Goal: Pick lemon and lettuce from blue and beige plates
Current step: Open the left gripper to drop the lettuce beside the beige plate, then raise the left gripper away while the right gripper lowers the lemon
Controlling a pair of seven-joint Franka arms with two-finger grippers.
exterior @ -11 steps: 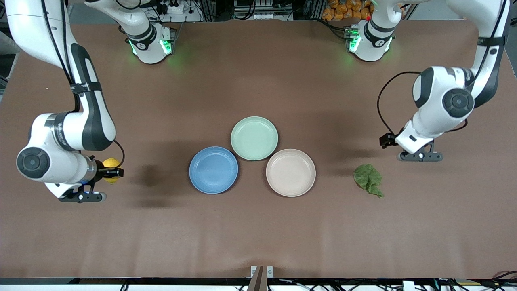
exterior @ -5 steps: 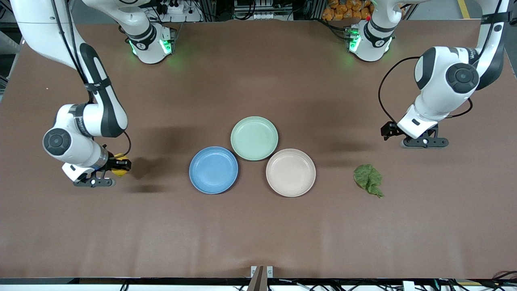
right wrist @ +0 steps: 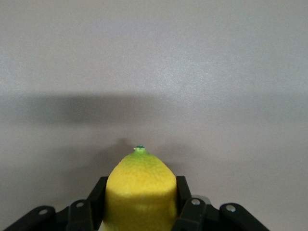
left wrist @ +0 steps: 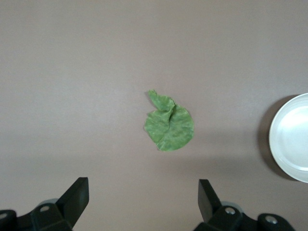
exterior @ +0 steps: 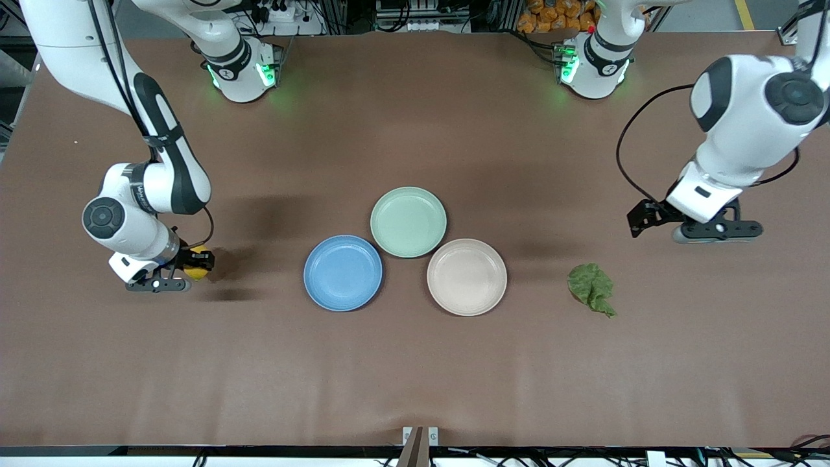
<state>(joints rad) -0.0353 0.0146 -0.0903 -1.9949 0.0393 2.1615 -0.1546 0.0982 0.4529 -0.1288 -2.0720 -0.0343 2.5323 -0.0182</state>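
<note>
The lemon (exterior: 196, 272) is yellow and sits between the fingers of my right gripper (exterior: 202, 261), low over bare table toward the right arm's end, apart from the blue plate (exterior: 342, 272). The right wrist view shows the jaws shut on the lemon (right wrist: 139, 190). The lettuce (exterior: 591, 288), a wrinkled green leaf, lies flat on the table beside the beige plate (exterior: 467, 277), toward the left arm's end. My left gripper (exterior: 639, 219) is open and empty, up over the table near the leaf. The left wrist view shows the lettuce (left wrist: 168, 127) and the beige plate's rim (left wrist: 288, 139). Both plates hold nothing.
A mint-green plate (exterior: 408, 222), also holding nothing, touches the blue and beige plates and lies farther from the front camera than both. The brown table (exterior: 415, 376) is bare around the plates.
My right gripper has come lower with the lemon and shifted a little toward the plates. My left arm has risen and swung toward its end of the table. The lettuce has not moved.
</note>
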